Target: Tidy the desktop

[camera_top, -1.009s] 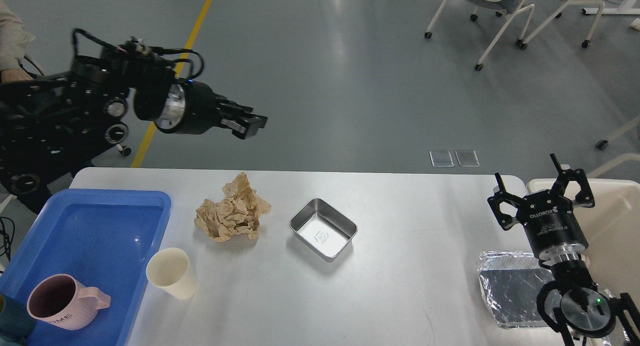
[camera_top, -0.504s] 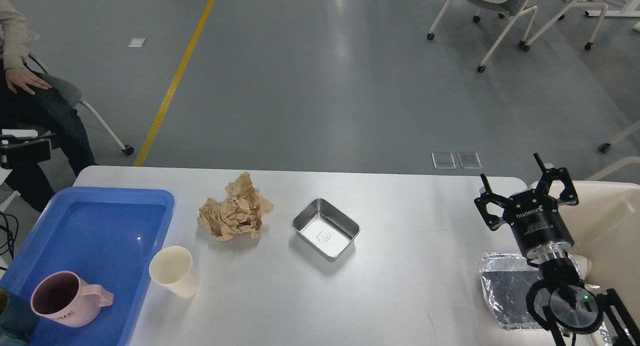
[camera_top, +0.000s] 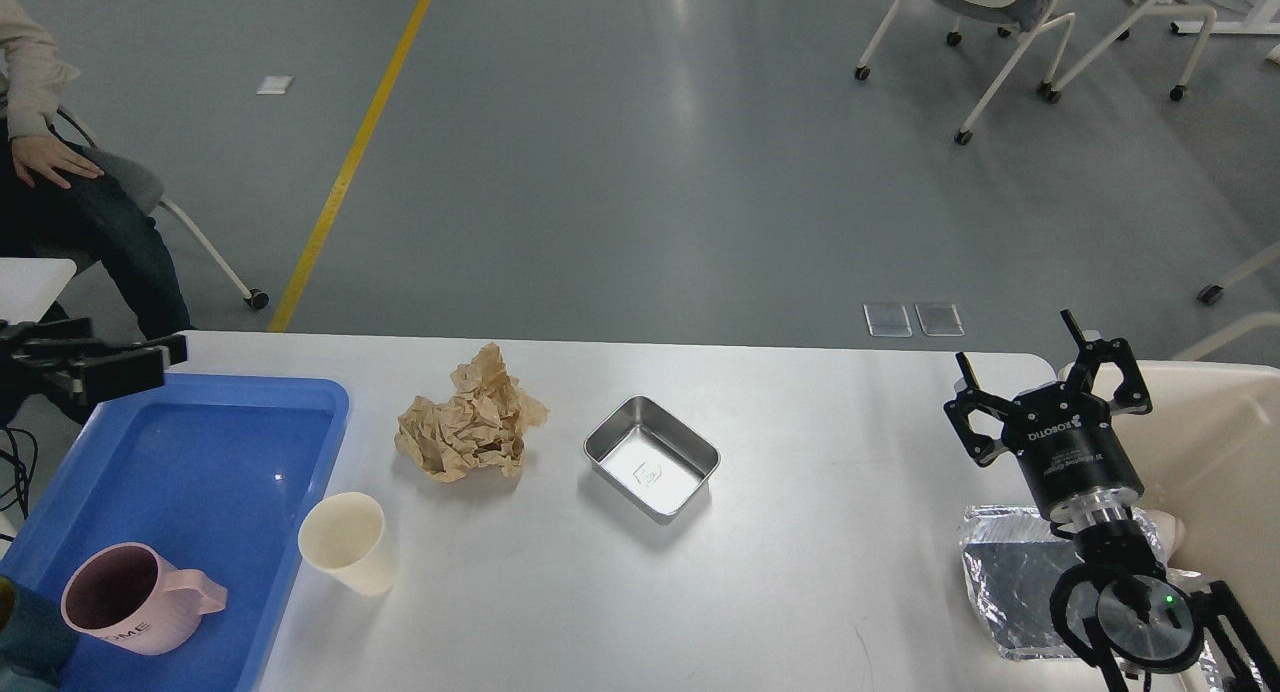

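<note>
Across the lower half of the frame stretches the desktop (camera_top: 820, 572), white-grey with rounded far corners. At the lower right my right gripper (camera_top: 1045, 372) points up the frame with its two fingers spread wide, gripping nothing; it hangs over the right end of the desktop, just beside the cream bin (camera_top: 1225, 442) at the right edge. Below it in the frame, partly hidden by my wrist, lies a crinkled sheet of silver foil (camera_top: 1010, 582) on the desktop's lower right corner.

At the left edge, mid-height, my left gripper (camera_top: 150, 357) shows as a dark block above the far rim of the blue tray (camera_top: 300, 472); I cannot tell whether its fingers are apart or together. The tray sits at the lower left and holds a pink mug (camera_top: 125, 597) near the bottom. Just beside the tray's right wall stands a cream paper cup (camera_top: 350, 544), upright. Further up and to the right lies a crumpled ball of brown paper (camera_top: 468, 422), and right of that, near the centre, a small steel pan (camera_top: 651, 457), with a gap between them.
</note>
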`<state>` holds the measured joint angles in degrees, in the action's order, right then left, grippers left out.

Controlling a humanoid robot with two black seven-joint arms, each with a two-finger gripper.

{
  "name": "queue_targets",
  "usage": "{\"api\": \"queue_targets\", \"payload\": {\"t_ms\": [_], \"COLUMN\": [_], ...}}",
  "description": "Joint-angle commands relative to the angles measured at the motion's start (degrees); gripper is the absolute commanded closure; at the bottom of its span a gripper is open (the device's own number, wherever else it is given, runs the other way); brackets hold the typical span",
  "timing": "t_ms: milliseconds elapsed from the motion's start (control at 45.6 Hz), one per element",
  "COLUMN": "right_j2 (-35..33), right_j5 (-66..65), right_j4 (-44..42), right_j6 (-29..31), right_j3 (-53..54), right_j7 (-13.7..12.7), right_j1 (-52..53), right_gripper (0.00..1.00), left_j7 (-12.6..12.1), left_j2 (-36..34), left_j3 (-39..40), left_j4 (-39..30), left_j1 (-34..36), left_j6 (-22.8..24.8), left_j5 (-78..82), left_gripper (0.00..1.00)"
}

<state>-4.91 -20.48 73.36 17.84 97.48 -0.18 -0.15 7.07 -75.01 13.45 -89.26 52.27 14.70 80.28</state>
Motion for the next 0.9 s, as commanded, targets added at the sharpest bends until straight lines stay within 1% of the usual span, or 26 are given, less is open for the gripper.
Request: {"api": "queue_targets", "payload": {"t_ms": [0, 66, 88, 175, 263, 307, 395, 483, 614, 746, 877], "right_j2": [-0.1, -0.2, -0.2, -0.1, -0.2, -0.2, -0.2, -0.8, -1.0, -1.1, -1.4], "right_j5": [0.0, 0.0, 0.0, 0.0, 0.0, 0.0, 0.0, 0.0, 0.0, 0.0, 0.1], "right_j4": [0.0, 0.0, 0.0, -0.1, -0.1, -0.1, -0.1, -0.1, -0.1, -0.1, -0.1], "right_j6": [0.0, 0.0, 0.0, 0.0, 0.0, 0.0, 0.1, 0.1, 0.1, 0.3, 0.3], "right_j3": [0.5, 0.7, 0.7, 0.8, 1.0, 1.2, 1.6, 1.7, 2.2, 2.9, 3.2], "right_j7": [0.0, 0.0, 0.1, 0.1, 0.1, 0.0, 0.1, 0.1, 0.1, 0.1, 0.1], "right_j1": [-0.1, -0.1, -0.1, -0.1, -0.2, -0.5, -0.8, -1.0, -1.0, -1.5, -1.8], "right_gripper": [0.0, 0.0, 0.0, 0.0, 0.0, 0.0, 0.0, 0.0, 0.0, 0.0, 0.0], "left_j7": [-0.5, -1.5, -2.8, -4.9, -6.5, -7.0, -7.0, -6.4, -6.5, -6.7, -6.9], "left_j2": [11.7, 17.0, 20.7, 27.7, 34.5, 37.1, 42.6, 48.4, 54.2, 57.9, 62.1], "left_j3": [0.0, 0.0, 0.0, -0.6, -1.0, -1.1, -1.9, -4.0, -7.3, -11.2, -11.3], "left_j4": [3.6, 7.2, 10.5, 16.3, 21.8, 24.6, 30.2, 34.2, 35.5, 36.1, 40.8], "left_j1": [7.3, 9.3, 10.6, 12.6, 13.2, 13.2, 12.9, 12.8, 12.3, 12.4, 11.4], "left_j6": [8.8, 9.7, 10.2, 10.6, 11.3, 11.5, 11.6, 11.5, 11.1, 9.9, 8.7], "left_j5": [0.1, 0.5, 0.5, 0.7, 0.8, 0.9, 1.0, 1.0, 1.5, 4.5, 5.2], "left_gripper": [0.01, 0.01, 0.01, 0.01, 0.01, 0.01, 0.01, 0.01, 0.01, 0.01, 0.01]}}
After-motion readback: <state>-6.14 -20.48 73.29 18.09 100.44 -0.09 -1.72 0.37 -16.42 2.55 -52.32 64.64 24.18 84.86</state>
